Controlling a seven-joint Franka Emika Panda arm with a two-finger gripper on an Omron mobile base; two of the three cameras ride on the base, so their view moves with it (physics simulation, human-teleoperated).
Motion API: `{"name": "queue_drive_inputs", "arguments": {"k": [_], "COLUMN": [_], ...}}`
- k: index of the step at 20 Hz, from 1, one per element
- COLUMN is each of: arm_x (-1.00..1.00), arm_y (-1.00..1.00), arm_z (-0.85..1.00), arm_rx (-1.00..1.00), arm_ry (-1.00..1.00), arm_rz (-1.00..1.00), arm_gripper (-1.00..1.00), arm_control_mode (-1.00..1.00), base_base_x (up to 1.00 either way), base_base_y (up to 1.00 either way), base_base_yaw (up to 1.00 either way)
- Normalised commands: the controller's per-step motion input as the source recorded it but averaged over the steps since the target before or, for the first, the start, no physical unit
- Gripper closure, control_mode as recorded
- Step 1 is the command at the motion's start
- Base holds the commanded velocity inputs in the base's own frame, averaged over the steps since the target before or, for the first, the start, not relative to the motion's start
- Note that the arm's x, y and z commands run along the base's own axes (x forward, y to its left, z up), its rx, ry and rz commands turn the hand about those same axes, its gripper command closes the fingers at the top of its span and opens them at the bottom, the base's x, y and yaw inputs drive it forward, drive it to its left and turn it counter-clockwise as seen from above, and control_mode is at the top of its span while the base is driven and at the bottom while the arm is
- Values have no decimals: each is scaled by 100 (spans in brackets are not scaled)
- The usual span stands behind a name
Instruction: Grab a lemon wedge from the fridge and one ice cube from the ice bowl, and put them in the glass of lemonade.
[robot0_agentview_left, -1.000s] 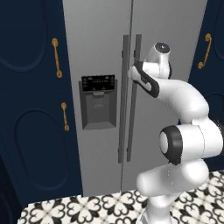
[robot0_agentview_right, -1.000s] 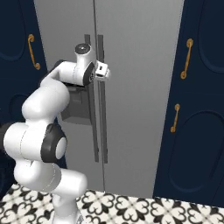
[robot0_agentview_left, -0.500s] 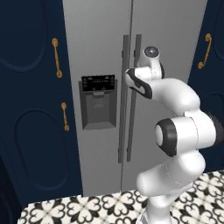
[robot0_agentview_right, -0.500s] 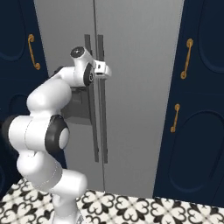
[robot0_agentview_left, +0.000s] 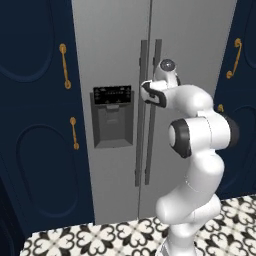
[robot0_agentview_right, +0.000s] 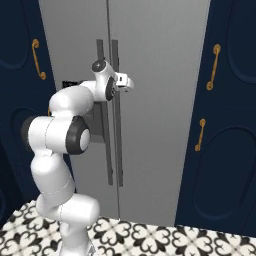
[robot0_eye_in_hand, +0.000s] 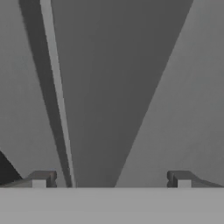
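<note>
The fridge (robot0_agentview_left: 125, 100) stands shut between navy cabinets (robot0_agentview_left: 35, 125), its two doors meeting at a centre seam with a long handle on each side. The lemon wedge must be inside, so the step in hand looks to be getting a door open. The gripper (robot0_agentview_right: 127, 83) sits at the upper part of the right-hand door's handle (robot0_agentview_right: 116, 115), its fingers spread wide apart and holding nothing. In the hand view a handle bar (robot0_eye_in_hand: 59, 100) runs between the two fingertips (robot0_eye_in_hand: 41, 178), close to the left one, so the hold would be off-centre.

To do this well, the hand should shift sideways until the bar lies midway between the tips, then press further in before closing, so the pads wrap the bar fully. The pull should then follow the door's arc about its outer hinge, not a straight line, or the fingers may slip off.
</note>
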Motion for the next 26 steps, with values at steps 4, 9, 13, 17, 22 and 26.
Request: {"name": "queue_drive_inputs", "arguments": {"k": [4, 9, 13, 17, 22, 26], "arm_x": [60, 43, 22, 14, -18, -61], "arm_y": [-4, 0, 0, 0, -36, -78], "arm_z": [-6, -9, -12, 1, 18, 2], "arm_rx": [2, 10, 3, 0, 1, 5], "arm_ry": [0, -4, -2, 2, 7, 0], "arm_rz": [0, 0, 0, 0, -11, -13], "arm_gripper": [-100, -100, 100, 100, 100, 100], "arm_control_mode": [-100, -100, -100, -100, -100, -100], "base_base_x": [0, 0, 0, 0, 0, 0], "base_base_y": [0, 0, 0, 0, 0, 0], "base_base_yaw": [0, 0, 0, 0, 0, 0]}}
